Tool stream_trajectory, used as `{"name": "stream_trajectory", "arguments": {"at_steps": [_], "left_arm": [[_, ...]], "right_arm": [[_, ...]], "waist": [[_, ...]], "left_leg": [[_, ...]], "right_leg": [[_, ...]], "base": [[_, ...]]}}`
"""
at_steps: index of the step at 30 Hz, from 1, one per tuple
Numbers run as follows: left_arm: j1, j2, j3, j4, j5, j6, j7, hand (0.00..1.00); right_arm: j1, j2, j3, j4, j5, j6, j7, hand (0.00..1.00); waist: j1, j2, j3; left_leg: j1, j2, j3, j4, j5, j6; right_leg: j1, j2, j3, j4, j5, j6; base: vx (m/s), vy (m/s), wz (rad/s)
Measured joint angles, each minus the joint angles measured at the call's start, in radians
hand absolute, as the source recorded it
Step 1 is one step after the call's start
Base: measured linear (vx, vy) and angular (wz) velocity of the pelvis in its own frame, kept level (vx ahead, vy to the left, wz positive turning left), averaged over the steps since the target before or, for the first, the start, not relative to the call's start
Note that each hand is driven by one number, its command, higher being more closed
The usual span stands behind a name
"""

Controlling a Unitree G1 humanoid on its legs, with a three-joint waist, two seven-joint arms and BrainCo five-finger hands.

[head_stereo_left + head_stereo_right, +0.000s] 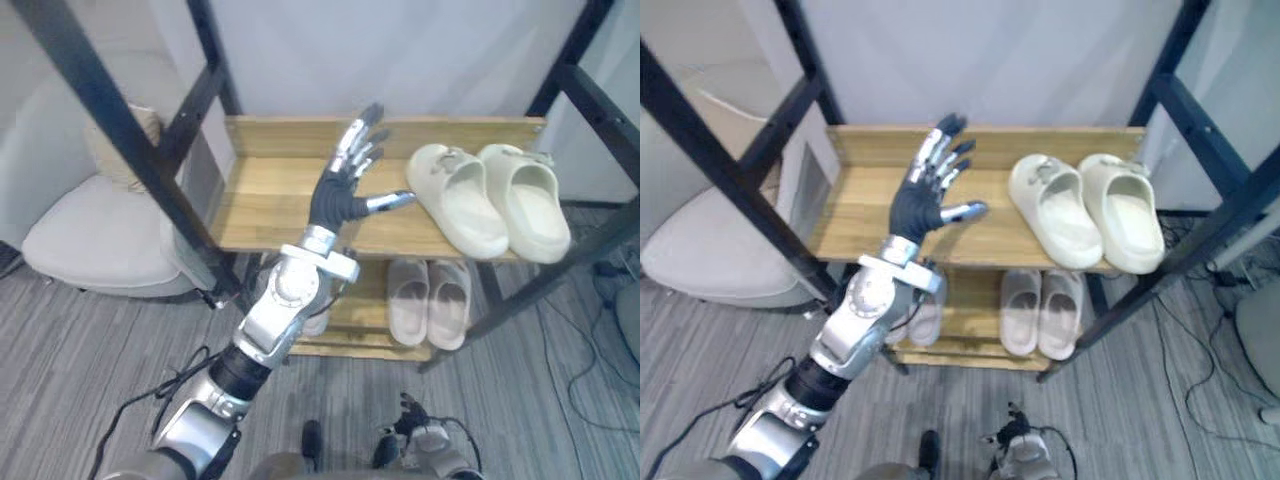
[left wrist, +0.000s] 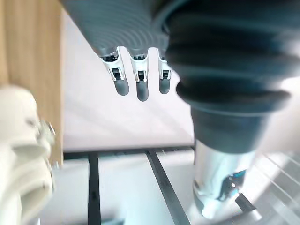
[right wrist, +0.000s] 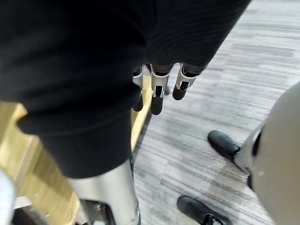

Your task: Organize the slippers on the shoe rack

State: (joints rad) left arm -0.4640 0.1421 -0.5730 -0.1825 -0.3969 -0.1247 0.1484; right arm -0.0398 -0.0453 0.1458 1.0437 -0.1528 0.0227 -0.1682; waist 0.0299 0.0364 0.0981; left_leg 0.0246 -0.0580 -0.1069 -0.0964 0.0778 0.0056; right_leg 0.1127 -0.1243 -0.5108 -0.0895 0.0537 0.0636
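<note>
Holds the left robot hand (image 1: pixel 345 190) open above the top shelf (image 1: pixel 265 200) of the shoe rack (image 1: pixel 400 125), with fingers (image 1: pixel 360 140) straight toward 12 o'clock and thumb toward 3, probably lining up on the cream slippers (image 1: pixel 490 200). Leaves that pair side by side at 3 o'clock, clear of the thumb. Hangs the right robot hand (image 3: pixel 157 96) relaxed near the floor. Stores a beige pair (image 1: pixel 430 300) on the lower shelf (image 1: pixel 365 305) at 5 o'clock, another slipper (image 1: pixel 927 318) half behind the arm. Sets black frame posts (image 1: pixel 120 130) and a white chair (image 1: pixel 90 235) at 9 o'clock, out of the way.
</note>
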Motion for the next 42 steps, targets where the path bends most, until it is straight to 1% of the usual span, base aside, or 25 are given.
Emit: {"name": "stream_trajectory", "arguments": {"at_steps": [1,3,5,7,10,13,14,17,18,20,23,25,27,28,29,30,31,33,35,37,41,42], "left_arm": [[0.013,0.0,-0.017,-0.008,-0.005,0.0,-0.01,0.0],[0.064,-0.001,-0.068,-0.028,-0.044,0.001,-0.056,0.0],[0.109,-0.002,-0.097,-0.028,-0.074,0.003,-0.074,0.0],[0.155,-0.005,-0.119,-0.019,-0.079,0.007,-0.098,0.0],[0.237,-0.014,-0.149,0.051,-0.078,0.02,-0.132,0.0],[0.338,-0.005,-0.152,0.178,-0.063,0.036,-0.151,0.0],[0.384,0.002,-0.145,0.23,-0.041,0.05,-0.154,0.0],[0.5,0.006,-0.093,0.365,0.013,0.068,-0.154,0.0],[0.508,0.006,-0.087,0.379,0.016,0.07,-0.154,0.0],[0.575,0.004,-0.011,0.503,0.067,0.077,-0.154,0.0],[0.598,-0.001,0.081,0.646,0.123,0.082,-0.151,0.0],[0.604,-0.009,0.158,0.754,0.189,0.084,-0.145,0.0],[0.613,-0.019,0.258,0.846,0.251,0.085,-0.118,0.0],[0.613,-0.019,0.273,0.859,0.258,0.085,-0.11,0.0],[0.613,-0.021,0.319,0.9,0.286,0.085,-0.092,0.0],[0.612,-0.025,0.367,0.943,0.296,0.083,-0.084,0.0],[0.612,-0.027,0.387,0.962,0.298,0.083,-0.082,0.0],[0.608,-0.047,0.5,1.036,0.31,0.081,-0.05,0.0],[0.6,-0.049,0.523,1.066,0.322,0.079,-0.034,0.0],[0.594,-0.053,0.54,1.084,0.338,0.074,-0.018,0.0],[0.588,-0.061,0.568,1.099,0.36,0.067,-0.015,0.0],[0.588,-0.067,0.58,1.101,0.366,0.066,-0.014,0.0]], "right_arm": [[0.003,0.0,0.009,0.004,0.0,0.002,0.0,0.0],[0.008,0.002,0.025,0.009,-0.001,0.005,0.001,0.0],[0.009,0.004,0.031,0.022,-0.002,0.005,0.001,0.0],[0.01,0.004,0.052,0.042,-0.004,0.005,0.0,0.0],[0.014,0.004,0.064,0.045,-0.004,0.005,0.0,0.0],[0.014,0.005,0.064,0.044,-0.005,0.005,-0.001,0.0],[0.014,0.004,0.064,0.044,-0.005,0.005,-0.001,0.0],[0.017,0.005,0.065,0.042,-0.005,0.004,-0.002,0.0],[0.017,0.005,0.065,0.042,-0.006,0.004,-0.002,0.0],[0.02,0.004,0.063,0.04,-0.006,0.003,-0.003,0.0],[0.023,0.003,0.055,0.033,-0.006,-0.007,-0.005,0.0],[0.025,0.003,0.051,0.031,-0.006,-0.016,-0.005,0.0],[0.025,0.004,0.042,0.029,-0.006,-0.02,-0.005,0.0],[0.025,0.004,0.041,0.029,-0.006,-0.021,-0.005,0.0],[0.026,0.004,0.026,0.029,-0.006,-0.023,-0.005,0.0],[0.026,0.004,0.013,0.03,-0.006,-0.024,-0.005,0.0],[0.026,0.004,0.013,0.03,-0.006,-0.024,-0.005,0.0],[0.026,0.001,0.006,0.031,-0.006,-0.024,-0.004,0.0],[0.025,0.004,-0.014,0.032,-0.006,-0.024,-0.004,0.0],[0.023,0.005,-0.024,0.031,-0.007,-0.025,-0.002,0.0],[0.023,0.004,-0.025,0.032,-0.021,-0.025,-0.001,0.0],[0.023,0.004,-0.024,0.032,-0.042,-0.026,0.0,0.0]], "waist": [[0.003,0.001,-0.009],[0.014,0.009,-0.02],[0.022,0.015,-0.031],[0.027,0.021,-0.036],[0.029,0.022,-0.041],[0.028,0.017,-0.044],[0.028,0.016,-0.044],[0.028,0.01,-0.04],[0.028,0.009,-0.04],[0.028,0.001,-0.034],[0.028,-0.003,-0.028],[0.029,-0.008,-0.025],[0.03,-0.017,-0.019],[0.03,-0.019,-0.017],[0.031,-0.026,-0.012],[0.033,-0.03,-0.01],[0.033,-0.03,-0.01],[0.035,-0.029,-0.009],[0.038,-0.027,-0.008],[0.038,-0.027,-0.007],[0.038,-0.03,-0.006],[0.038,-0.03,-0.006]], "left_leg": [[0.0,-0.002,-0.007,0.003,0.0,0.0],[0.015,-0.003,-0.021,0.008,-0.004,-0.005],[0.015,-0.003,-0.029,0.011,-0.006,-0.008],[0.017,-0.002,-0.037,0.012,-0.007,-0.01],[0.038,0.0,-0.036,0.012,-0.01,-0.014],[0.054,0.005,-0.027,0.012,-0.011,-0.016],[0.054,0.008,-0.019,0.012,-0.011,-0.017],[0.055,0.017,-0.013,0.012,-0.013,-0.022],[0.055,0.018,-0.013,0.012,-0.013,-0.022],[0.053,0.026,-0.01,0.012,-0.016,-0.026],[0.051,0.034,-0.006,0.012,-0.019,-0.031],[0.054,0.04,0.006,0.012,-0.024,-0.037],[0.058,0.045,0.016,0.012,-0.029,-0.044],[0.058,0.045,0.016,0.012,-0.03,-0.045],[0.061,0.047,0.018,0.012,-0.032,-0.049],[0.061,0.049,0.019,0.012,-0.035,-0.051],[0.062,0.049,0.02,0.012,-0.036,-0.052],[0.064,0.053,0.039,0.014,-0.048,-0.052],[0.063,0.055,0.056,0.014,-0.055,-0.052],[0.064,0.055,0.075,0.025,-0.063,-0.044],[0.064,0.054,0.096,0.046,-0.088,-0.04],[0.064,0.053,0.1,0.046,-0.092,-0.039]], "right_leg": [[0.004,-0.001,-0.005,0.0,-0.002,0.001],[0.028,-0.001,-0.022,0.0,-0.008,0.002],[0.032,0.0,-0.027,0.0,-0.01,0.001],[0.037,0.002,-0.033,0.0,-0.01,0.001],[0.057,0.005,-0.031,0.0,-0.014,-0.002],[0.063,0.009,-0.021,-0.005,-0.024,-0.001],[0.061,0.013,-0.014,-0.007,-0.026,-0.004],[0.056,0.02,-0.004,-0.007,-0.027,-0.006],[0.056,0.021,-0.003,-0.007,-0.027,-0.006],[0.052,0.029,0.004,-0.007,-0.029,-0.01],[0.046,0.036,0.013,-0.007,-0.032,-0.014],[0.045,0.041,0.023,-0.007,-0.035,-0.019],[0.044,0.046,0.034,-0.007,-0.038,-0.022],[0.044,0.047,0.034,-0.007,-0.038,-0.023],[0.045,0.049,0.037,-0.007,-0.04,-0.024],[0.045,0.051,0.04,-0.007,-0.042,-0.024],[0.044,0.051,0.041,-0.007,-0.042,-0.023],[0.038,0.053,0.06,-0.007,-0.044,-0.023],[0.03,0.055,0.078,-0.005,-0.045,-0.023],[0.026,0.056,0.099,-0.001,-0.044,-0.024],[0.026,0.056,0.12,0.0,-0.044,-0.023],[0.024,0.056,0.125,0.0,-0.046,-0.021]], "base": [[0.02,-0.002,0.28],[0.01,0.001,0.21],[-0.02,0.007,0.11],[-0.02,0.008,0.08],[-0.01,0.006,-0.01],[-0.04,0.023,-0.11],[-0.02,0.026,-0.18],[-0.02,0.01,-0.1],[-0.01,0.002,-0.05],[0.01,0.003,-0.05],[0.03,0.0,-0.08],[0.05,0.002,-0.16],[0.06,0.003,-0.16],[0.07,0.0,-0.08],[0.07,0.001,-0.04],[0.09,0.003,-0.05],[0.08,0.01,-0.09],[0.09,0.019,-0.22],[0.09,0.024,-0.3],[0.11,0.029,-0.31],[0.09,0.029,-0.17],[0.07,0.026,-0.09]]}}
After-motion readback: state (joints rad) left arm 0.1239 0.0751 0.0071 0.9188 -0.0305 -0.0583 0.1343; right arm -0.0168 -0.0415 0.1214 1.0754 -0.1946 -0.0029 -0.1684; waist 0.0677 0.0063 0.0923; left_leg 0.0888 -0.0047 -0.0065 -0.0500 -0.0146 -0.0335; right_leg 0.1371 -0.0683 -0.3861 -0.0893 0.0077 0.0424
